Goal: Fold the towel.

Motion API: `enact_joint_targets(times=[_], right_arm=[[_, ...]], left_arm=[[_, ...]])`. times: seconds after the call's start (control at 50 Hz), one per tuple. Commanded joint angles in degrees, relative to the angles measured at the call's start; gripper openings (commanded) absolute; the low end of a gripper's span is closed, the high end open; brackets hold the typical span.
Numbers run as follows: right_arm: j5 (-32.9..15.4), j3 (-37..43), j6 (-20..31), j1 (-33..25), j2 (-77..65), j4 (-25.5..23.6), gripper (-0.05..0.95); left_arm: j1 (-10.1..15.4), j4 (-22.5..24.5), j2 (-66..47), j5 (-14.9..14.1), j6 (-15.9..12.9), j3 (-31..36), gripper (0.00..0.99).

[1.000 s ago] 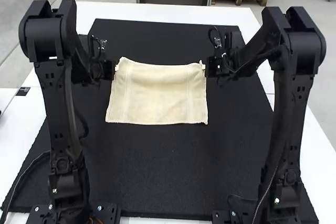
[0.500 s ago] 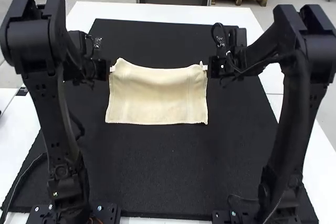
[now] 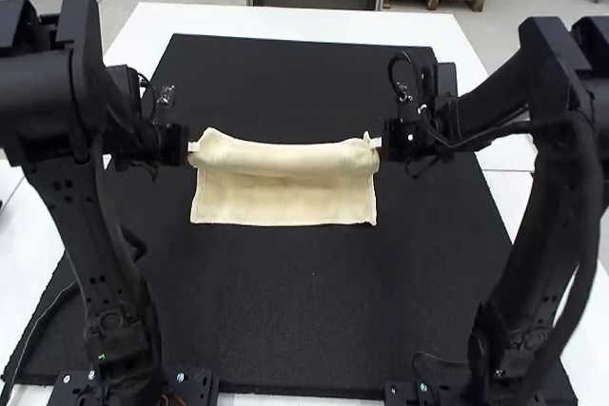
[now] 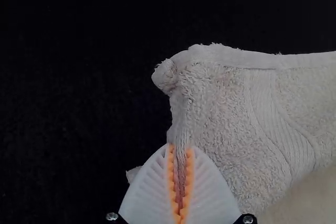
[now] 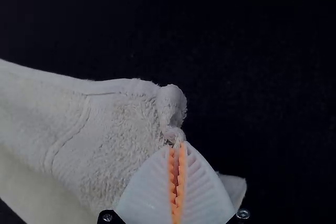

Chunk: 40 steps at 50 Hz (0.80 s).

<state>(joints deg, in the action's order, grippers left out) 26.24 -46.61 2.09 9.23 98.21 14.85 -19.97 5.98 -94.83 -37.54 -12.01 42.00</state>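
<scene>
In the high view my left gripper (image 3: 193, 147) and my right gripper (image 3: 378, 143) hold the two ends of the cream towel's far part. The towel (image 3: 285, 202) has its near part flat on the black mat, while the held part curls over it between the grippers. In the left wrist view the left gripper (image 4: 180, 153) is shut on one side of the towel (image 4: 220, 114), close to a corner. The right wrist view has the right gripper (image 5: 177, 153) shut on the opposite side of the towel (image 5: 121, 129), also by a corner.
A large black mat (image 3: 285, 320) covers most of the white table (image 3: 285, 21) and extends around the towel on all sides. Both arms stand along the mat's sides, bent inward.
Both grippers have moved nearer the towel's near edge, bringing its far edge along so that it now curls over. The left gripper also shifted slightly outward; the near edge stayed put.
</scene>
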Motion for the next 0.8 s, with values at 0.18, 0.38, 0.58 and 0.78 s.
enact_joint_targets(times=[0.18,0.38,0.58,0.78], right_arm=[[1.36,4.42,-0.33,-1.06,-4.26,-1.23,-0.02],[1.45,7.85,0.20,-1.06,-4.61,-1.49,-0.02],[1.27,11.28,0.11,-1.06,-4.35,1.06,-0.02],[1.18,13.56,0.81,-1.06,-3.03,3.52,-0.01]], left_arm=[[-1.22,-1.85,7.38,-0.34,-2.84,-5.00,0.015],[-1.22,-1.50,9.92,-0.17,-2.84,-9.48,0.015],[-1.83,2.37,10.72,0.63,-2.93,-14.05,0.015],[-2.71,8.17,10.72,1.94,-2.93,-18.79,0.016]])
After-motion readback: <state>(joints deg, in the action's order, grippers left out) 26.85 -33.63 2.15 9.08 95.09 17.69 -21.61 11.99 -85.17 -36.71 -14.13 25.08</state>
